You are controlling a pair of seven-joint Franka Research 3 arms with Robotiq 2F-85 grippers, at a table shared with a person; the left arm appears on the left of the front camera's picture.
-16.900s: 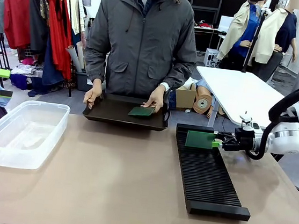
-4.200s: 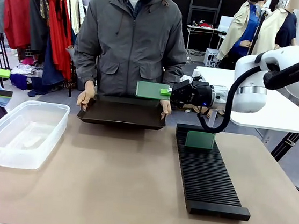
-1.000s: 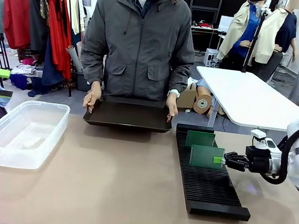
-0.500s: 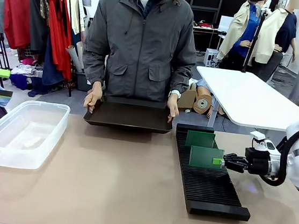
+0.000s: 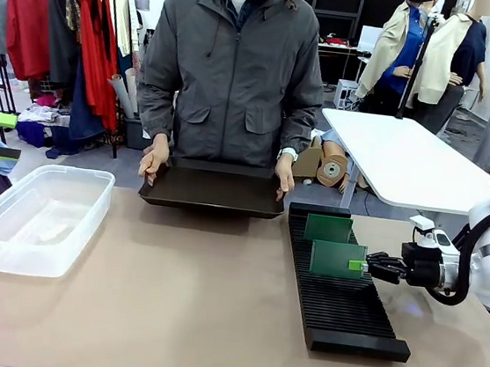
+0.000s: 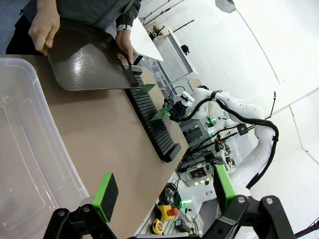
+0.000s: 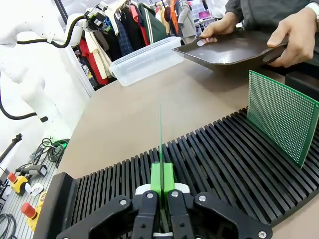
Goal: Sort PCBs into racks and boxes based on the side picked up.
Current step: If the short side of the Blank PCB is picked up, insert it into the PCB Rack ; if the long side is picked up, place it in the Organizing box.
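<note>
Right gripper [image 5: 363, 265] clamped on one short edge of a thin flat green rectangular circuit board [image 5: 337, 259], green pads pinched hard together with the board edge-on between them in the right wrist view [image 7: 160, 144]. Board held upright over the long narrow black slotted rack [image 5: 339, 287], low enough that its bottom edge looks level with the ribs; whether already seated in a slot, impossible to tell. Standing in the rack near its far end, a second green board [image 5: 327, 228], dotted face turned toward the wrist camera [image 7: 282, 115], so one placement judged complete and a second in hand.

Left gripper [image 6: 164, 191] wide apart and holding nothing, hanging above the near rim of the clear colourless plastic rectangular tub [image 5: 33, 217] at the table's left side. Nothing plainly lying in the tub (its clear floor shows only a pale sheen), so the box half of the sorting judged not yet started.

At the far edge, a person's hands [image 5: 153, 157] gripping both ends of a smooth dark shallow tray [image 5: 213, 193], tilted slightly, its visible surface bare of boards.

Left to do, as far as can be judged: lower and release the held board into a slot a few ribs nearer than the first, then deal with whatever boards come next, plain-side pickups presumably bound for the tub
</note>
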